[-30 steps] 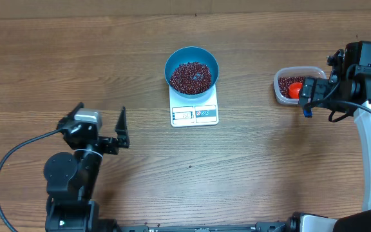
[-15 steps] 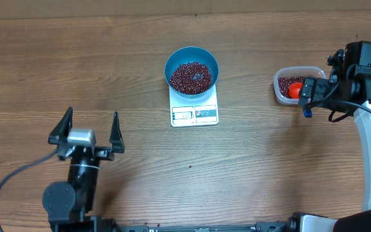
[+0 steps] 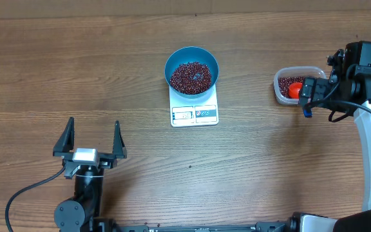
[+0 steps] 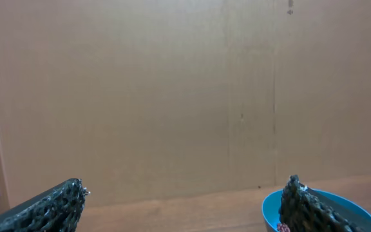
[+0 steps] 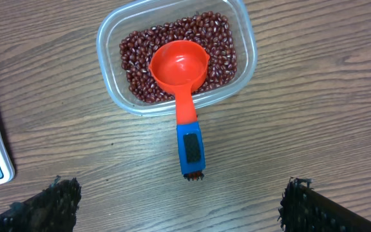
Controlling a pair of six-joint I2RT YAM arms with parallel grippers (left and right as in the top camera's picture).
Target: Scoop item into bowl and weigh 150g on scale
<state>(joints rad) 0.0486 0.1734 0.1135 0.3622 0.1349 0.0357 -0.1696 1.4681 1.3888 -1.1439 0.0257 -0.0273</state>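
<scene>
Scale [image 3: 195, 114] runs near-to-far, display end nearest the robot, bowl [image 3: 192, 54] on it.

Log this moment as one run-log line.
left hand: open, empty | right hand: open, empty | round blue bowl of dark red beans: on white rectangular scale | orange-red scoop: in clear plastic tub

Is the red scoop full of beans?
No, the scoop has an empty cup and lies on the beans in the clear tub.
</scene>
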